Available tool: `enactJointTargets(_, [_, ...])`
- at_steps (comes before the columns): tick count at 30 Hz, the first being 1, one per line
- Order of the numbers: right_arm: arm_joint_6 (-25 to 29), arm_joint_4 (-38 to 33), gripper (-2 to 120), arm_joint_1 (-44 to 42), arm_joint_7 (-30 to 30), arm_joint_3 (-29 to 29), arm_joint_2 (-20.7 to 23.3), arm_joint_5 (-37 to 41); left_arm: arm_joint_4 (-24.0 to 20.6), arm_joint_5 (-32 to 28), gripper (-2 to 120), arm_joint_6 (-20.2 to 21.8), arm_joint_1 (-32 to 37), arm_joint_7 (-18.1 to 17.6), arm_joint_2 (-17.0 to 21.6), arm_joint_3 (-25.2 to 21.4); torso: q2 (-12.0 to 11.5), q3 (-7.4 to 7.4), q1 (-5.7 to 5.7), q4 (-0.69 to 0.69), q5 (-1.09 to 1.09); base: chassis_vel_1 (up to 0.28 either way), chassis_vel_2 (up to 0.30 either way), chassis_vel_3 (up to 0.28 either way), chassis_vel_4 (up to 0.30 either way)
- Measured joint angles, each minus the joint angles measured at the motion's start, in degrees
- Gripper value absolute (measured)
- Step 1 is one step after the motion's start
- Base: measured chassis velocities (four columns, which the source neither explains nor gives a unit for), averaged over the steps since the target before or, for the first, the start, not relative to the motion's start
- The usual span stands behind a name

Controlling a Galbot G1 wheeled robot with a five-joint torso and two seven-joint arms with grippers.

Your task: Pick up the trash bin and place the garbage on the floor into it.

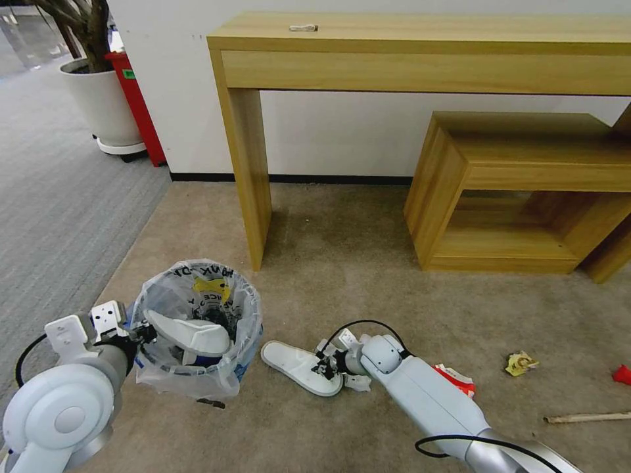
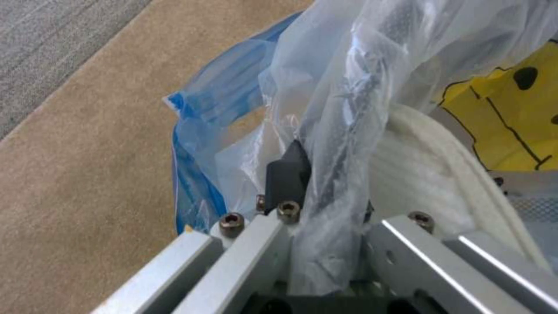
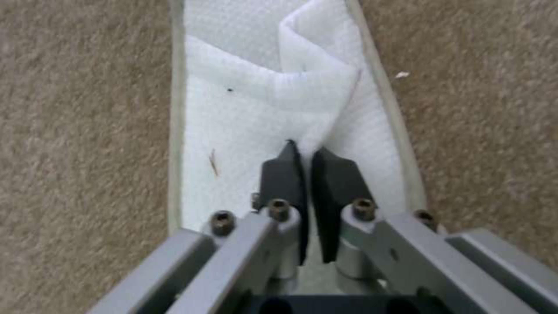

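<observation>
Right pincer (image 3: 306, 150) pinching slipper (image 3: 244, 113) strap; left pincer (image 2: 325, 174) half-hidden, clamping trash bin (image 1: 197, 328) liner.

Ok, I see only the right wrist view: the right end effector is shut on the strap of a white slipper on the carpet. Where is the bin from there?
Observer: In the head view, the trash bin is on the robot's left of that slipper, close to it but not touching.
Operator: Is something holding it?
Observer: Yes. The left end effector is shut on its rim, pinching the plastic bag too.
Operator: Is anything inside already?
Observer: A second white slipper lies in it.
</observation>
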State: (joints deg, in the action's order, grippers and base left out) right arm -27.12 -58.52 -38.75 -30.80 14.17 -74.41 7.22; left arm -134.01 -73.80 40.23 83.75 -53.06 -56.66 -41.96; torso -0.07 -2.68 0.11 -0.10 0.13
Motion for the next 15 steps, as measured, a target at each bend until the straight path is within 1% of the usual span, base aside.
enactJointTargets(1, [0.2, 0.0, 1, 0.0, 0.1, -0.1, 0.0, 0.0, 0.0, 0.1, 0, 0.0, 0.0, 0.0, 0.0, 0.0, 0.0, 0.00, 0.00, 0.00, 0.00, 0.000, 0.000, 0.000, 0.000])
enactJointTargets(3, [0.3, -0.2, 0, -0.1, 0.2, -0.2, 0.1, 0.0, 0.0, 0.2, 0, 0.0, 0.0, 0.1, 0.0, 0.0, 0.0, 0.00, 0.00, 0.00, 0.00, 0.000, 0.000, 0.000, 0.000])
enactJointTargets(9, [1.5, -2.2, 0, -0.7, 1.4, -0.5, 1.0, 0.8, 0.0, 0.5, 0, 0.0, 0.1, 0.1, -0.1, 0.1, 0.0, 0.00, 0.00, 0.00, 0.00, 0.000, 0.000, 0.000, 0.000])
enactJointTargets(12, [5.3, -4.7, 0, -0.8, 3.5, -0.8, 2.8, 4.3, -0.1, 0.5, 0, 0.0, 0.1, 0.2, -0.1, 0.2, 0.0, 0.00, 0.00, 0.00, 0.00, 0.000, 0.000, 0.000, 0.000])
enactJointTargets(13, [5.3, -4.7, 0, -0.8, 3.5, -0.8, 2.8, 4.3, -0.1, 0.5, 0, 0.0, 0.1, 0.2, -0.1, 0.2, 0.0, 0.00, 0.00, 0.00, 0.00, 0.000, 0.000, 0.000, 0.000])
enactJointTargets(15, [8.7, -8.1, 0, -0.9, 6.2, -1.3, 5.3, 8.9, -0.2, 0.5, 0, 0.0, 0.0, 0.2, -0.1, 0.5, 0.0, 0.00, 0.00, 0.01, 0.02, 0.000, 0.000, 0.000, 0.000])
